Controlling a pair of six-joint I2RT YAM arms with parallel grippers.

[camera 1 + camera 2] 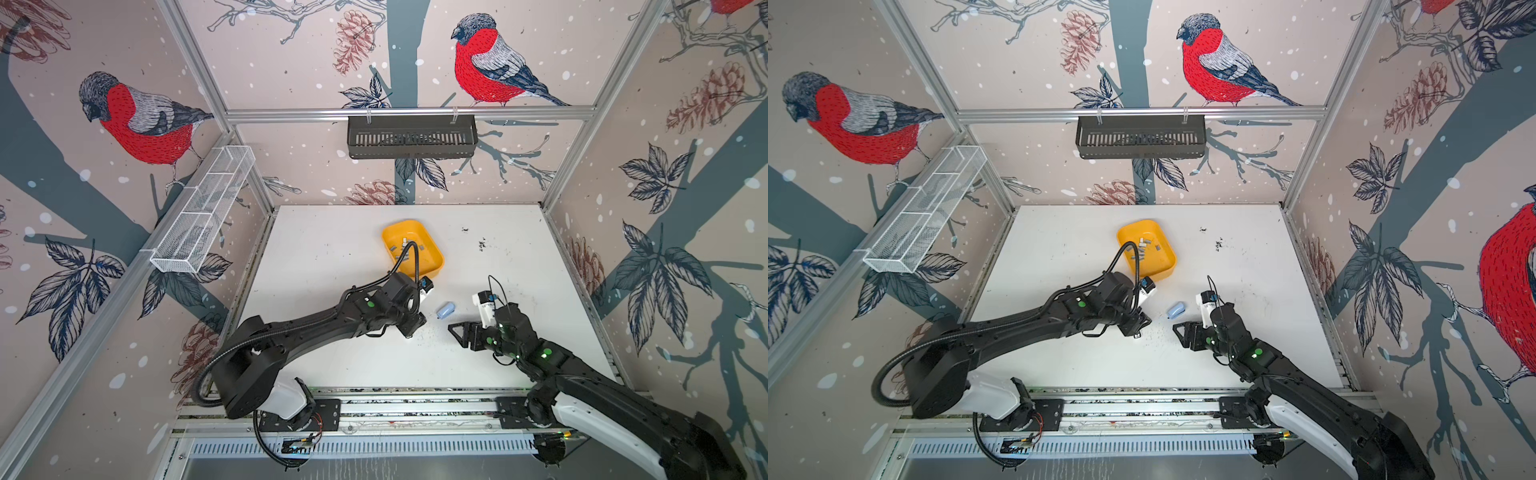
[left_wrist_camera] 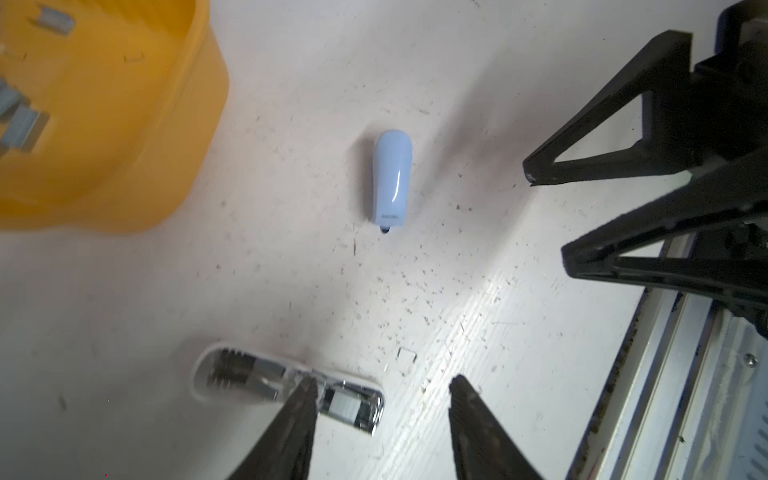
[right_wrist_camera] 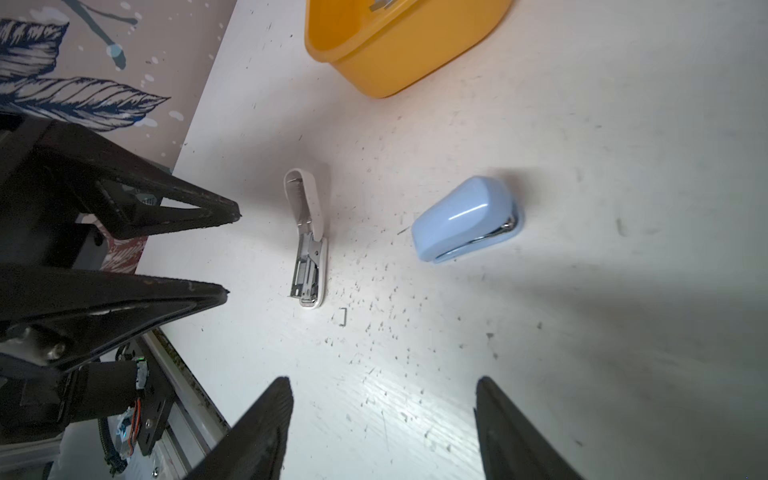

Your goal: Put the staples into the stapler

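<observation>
- Jaws of left gripper [image 2: 380, 384] stood apart, empty, just beside the opened white stapler [image 3: 308, 249].
- Right gripper [image 3: 382, 386] gaped too, holding nothing, near the blue stapler [image 3: 461, 220].
- Staples [image 1: 1144, 246] lay in the yellow tray [image 1: 1163, 259], well apart from both.

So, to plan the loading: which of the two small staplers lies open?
The white plastic stapler, lid hinged back, metal channel exposed; the pale blue stapler is shut.
</observation>
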